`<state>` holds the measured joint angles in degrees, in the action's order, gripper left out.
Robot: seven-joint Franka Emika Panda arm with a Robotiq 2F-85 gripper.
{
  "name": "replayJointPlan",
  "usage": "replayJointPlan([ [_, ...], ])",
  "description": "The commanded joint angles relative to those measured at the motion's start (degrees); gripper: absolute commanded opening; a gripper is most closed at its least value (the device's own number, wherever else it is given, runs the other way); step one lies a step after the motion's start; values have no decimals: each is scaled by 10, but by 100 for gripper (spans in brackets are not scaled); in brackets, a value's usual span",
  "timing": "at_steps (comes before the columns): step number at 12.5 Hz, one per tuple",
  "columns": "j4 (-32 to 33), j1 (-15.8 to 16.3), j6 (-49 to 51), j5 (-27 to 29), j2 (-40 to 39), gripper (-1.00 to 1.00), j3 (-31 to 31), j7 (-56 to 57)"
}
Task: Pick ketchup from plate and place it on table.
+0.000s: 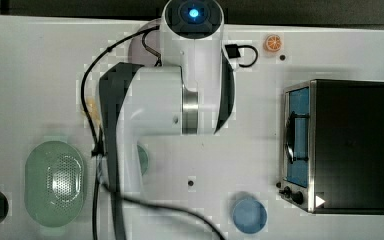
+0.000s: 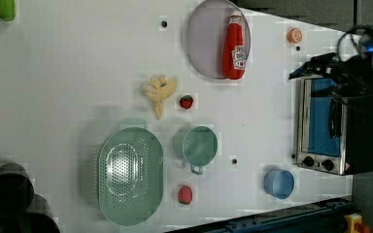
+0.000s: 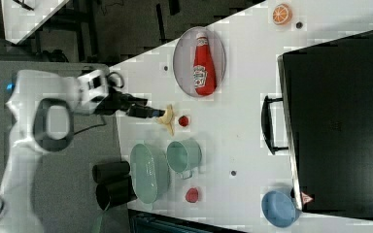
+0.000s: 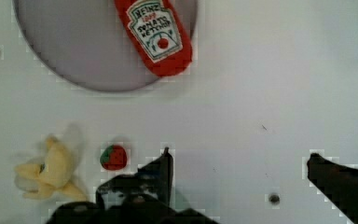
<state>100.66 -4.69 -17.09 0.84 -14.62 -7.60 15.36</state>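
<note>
The black end effector (image 4: 237, 161) hangs wide open and empty above the white tabletop (image 4: 270, 84). Ahead of its fingertips, well apart, the red soft ketchup bottle with a white label (image 4: 156, 35) lies flat on the round pale mauve-grey plate (image 4: 79, 51), its base overhanging the rim. A small red strawberry (image 4: 114, 157) sits on the table far below the fingers.

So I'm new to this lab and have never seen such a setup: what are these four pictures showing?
One white robot arm works at a white table. Three cameras off the arm look on; the fourth rides on its wrist. Its gripper is open and holds nothing. On the table: a ketchup bottle lying on a mauve plate, a peeled banana, two strawberries, a green colander, a teal cup, a blue cup, an orange slice and a toaster oven.
</note>
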Motion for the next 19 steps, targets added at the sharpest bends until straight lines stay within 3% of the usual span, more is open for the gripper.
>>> replayJointPlan([
  [1, -4, -3, -75, -1, -29, 100, 4, 138],
  [5, -5, 3, -188, -1, -99, 100, 4, 253],
  [19, -14, 19, -403, -16, -280, 100, 7, 256],
])
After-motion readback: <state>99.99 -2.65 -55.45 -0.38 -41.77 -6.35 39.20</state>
